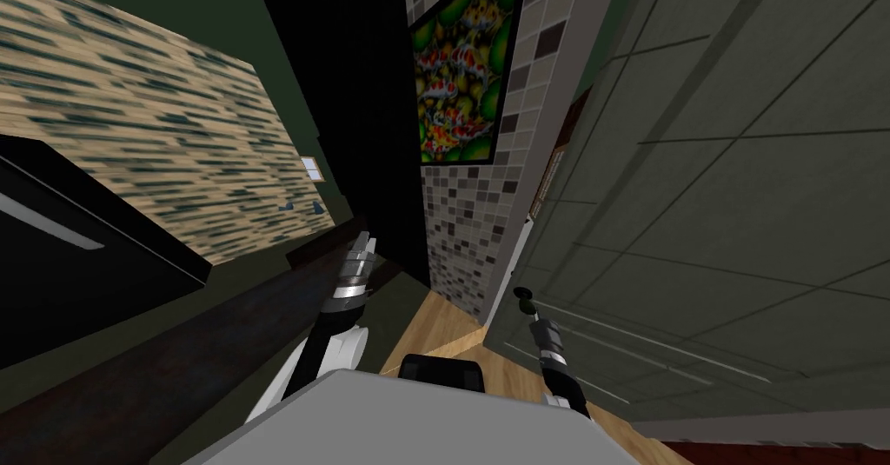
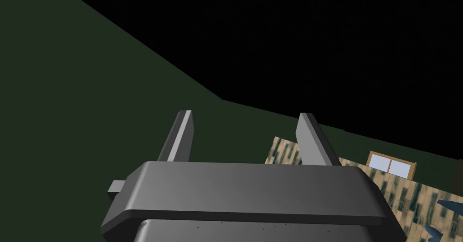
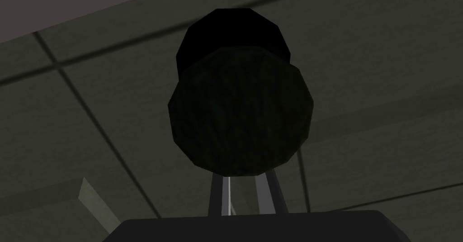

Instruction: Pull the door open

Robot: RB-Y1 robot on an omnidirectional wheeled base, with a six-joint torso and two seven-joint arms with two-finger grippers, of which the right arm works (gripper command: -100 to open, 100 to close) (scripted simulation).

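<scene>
A grey-green panelled door fills the right of the head view, with a dark round knob near its edge. In the right wrist view the knob looms large just ahead of my right gripper. Its two fingers stand close together beneath the knob, which hides their tips; I cannot tell whether they touch it. In the head view my right gripper sits right at the knob. My left gripper is raised at centre left, and the left wrist view shows it open and holding nothing.
A mosaic-tiled wall with a colourful picture stands left of the door, beside a black area. Wooden floor shows below. A dark green wall and a dark cabinet lie to my left.
</scene>
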